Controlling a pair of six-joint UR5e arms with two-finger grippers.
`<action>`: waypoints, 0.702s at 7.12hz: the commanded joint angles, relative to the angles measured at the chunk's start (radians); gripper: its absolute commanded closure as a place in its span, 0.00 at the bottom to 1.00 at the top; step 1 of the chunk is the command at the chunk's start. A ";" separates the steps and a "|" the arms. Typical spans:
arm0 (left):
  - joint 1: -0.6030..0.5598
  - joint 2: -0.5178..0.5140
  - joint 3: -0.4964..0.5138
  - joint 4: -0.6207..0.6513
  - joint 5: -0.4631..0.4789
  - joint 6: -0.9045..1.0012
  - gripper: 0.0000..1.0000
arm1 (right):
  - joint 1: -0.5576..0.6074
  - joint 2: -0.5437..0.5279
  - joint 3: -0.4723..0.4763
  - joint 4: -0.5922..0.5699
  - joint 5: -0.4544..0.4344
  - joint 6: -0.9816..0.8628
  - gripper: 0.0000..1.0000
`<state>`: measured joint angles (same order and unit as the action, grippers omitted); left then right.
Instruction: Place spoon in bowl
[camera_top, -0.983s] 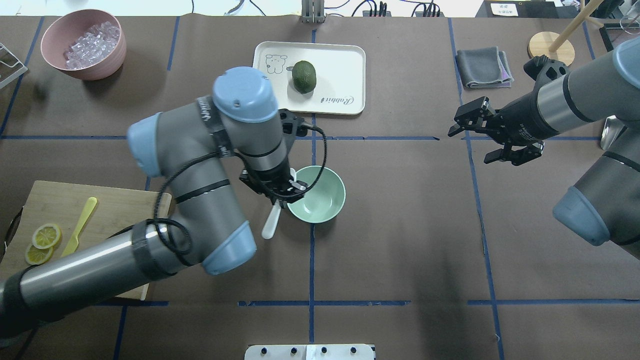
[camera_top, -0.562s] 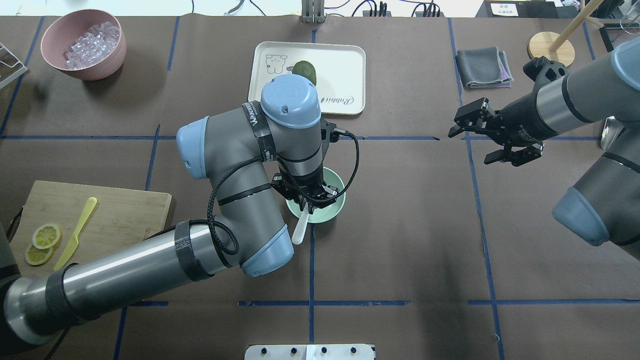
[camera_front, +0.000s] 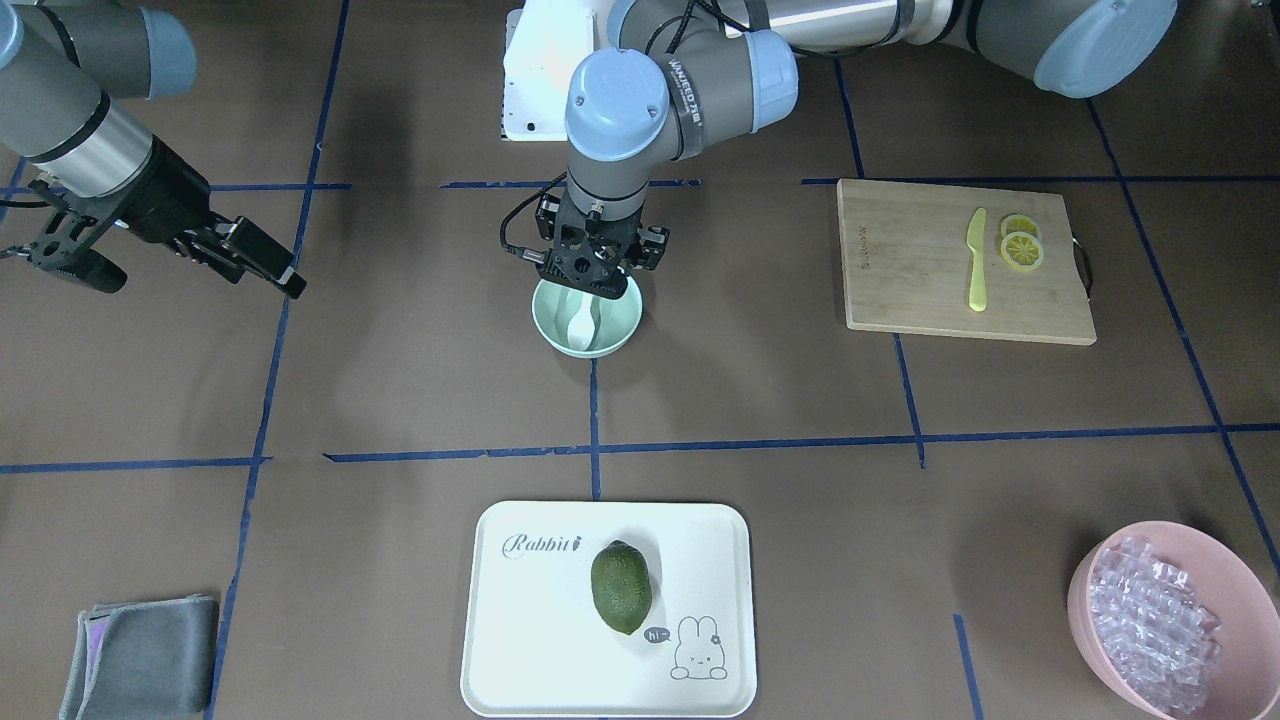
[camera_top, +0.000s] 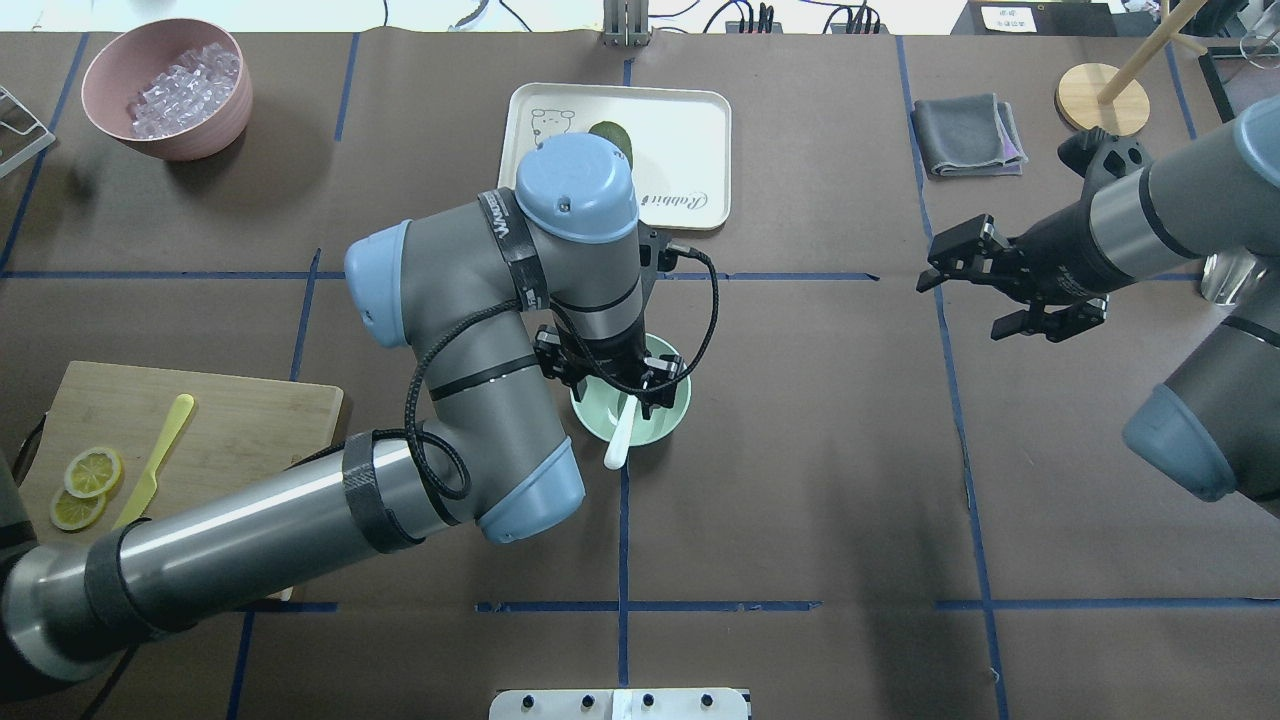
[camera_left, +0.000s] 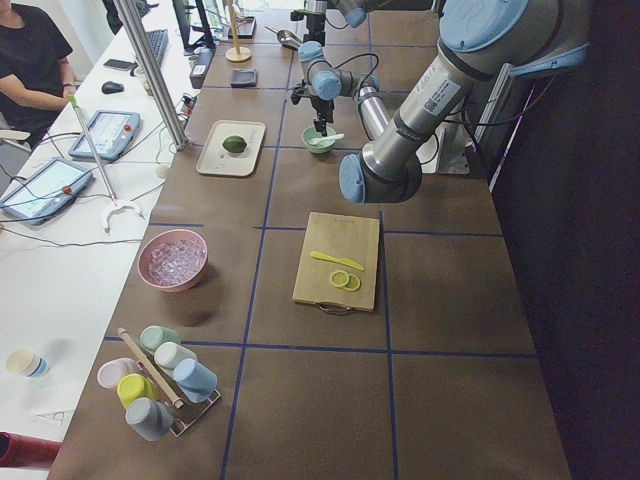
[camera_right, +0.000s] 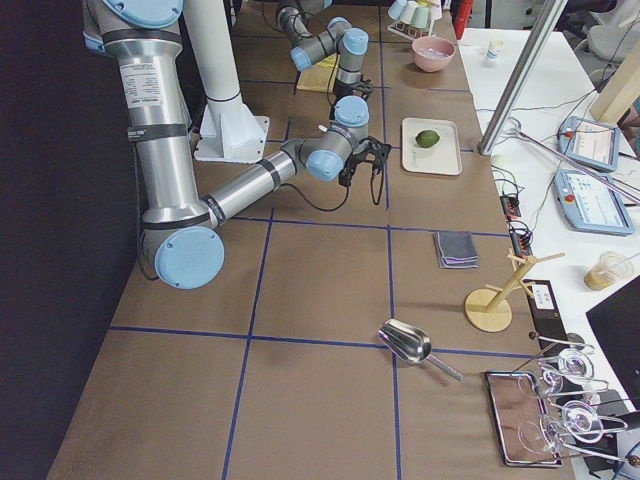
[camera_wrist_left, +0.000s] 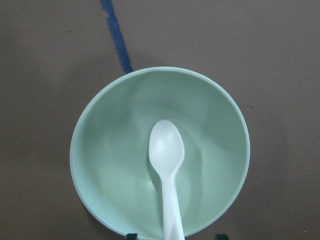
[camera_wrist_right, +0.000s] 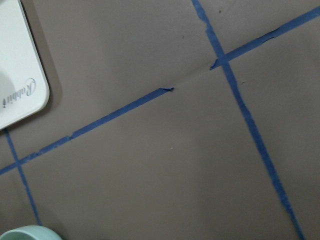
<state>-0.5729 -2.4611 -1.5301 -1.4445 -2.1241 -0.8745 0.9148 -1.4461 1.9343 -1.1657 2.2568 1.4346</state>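
The pale mint-green bowl (camera_top: 662, 425) stands at the table's middle; it also shows in the front view (camera_front: 616, 330) and the left wrist view (camera_wrist_left: 110, 150). The white spoon (camera_wrist_left: 166, 150) lies with its scoop inside the bowl. Its handle (camera_top: 617, 446) sticks out over the rim on the robot's side. My left gripper (camera_top: 628, 392) hovers right over the bowl, jaws apart on either side of the handle and not touching it. My right gripper (camera_top: 978, 294) is open and empty above bare table far to the right.
A white tray (camera_top: 690, 120) with a green fruit is behind the bowl. A pink bowl (camera_top: 165, 85) of clear cubes is far left. A cutting board (camera_top: 230, 420) holds a yellow knife and lemon slices. A grey cloth (camera_top: 965, 135) and a wooden stand (camera_top: 1100, 95) are far right.
My left arm carried the spoon right, over the bowl. The jaws have since spread and the spoon now rests in the bowl. My right gripper drifted slightly right.
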 joint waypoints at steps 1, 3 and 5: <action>-0.144 0.182 -0.199 0.013 -0.072 0.024 0.00 | 0.085 -0.101 -0.008 -0.008 0.018 -0.231 0.01; -0.282 0.446 -0.370 0.016 -0.138 0.269 0.00 | 0.246 -0.189 -0.055 -0.009 0.102 -0.514 0.01; -0.500 0.655 -0.386 0.018 -0.164 0.616 0.00 | 0.387 -0.200 -0.119 -0.169 0.135 -0.883 0.01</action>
<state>-0.9412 -1.9272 -1.9037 -1.4286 -2.2726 -0.4672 1.2121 -1.6362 1.8475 -1.2322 2.3736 0.7803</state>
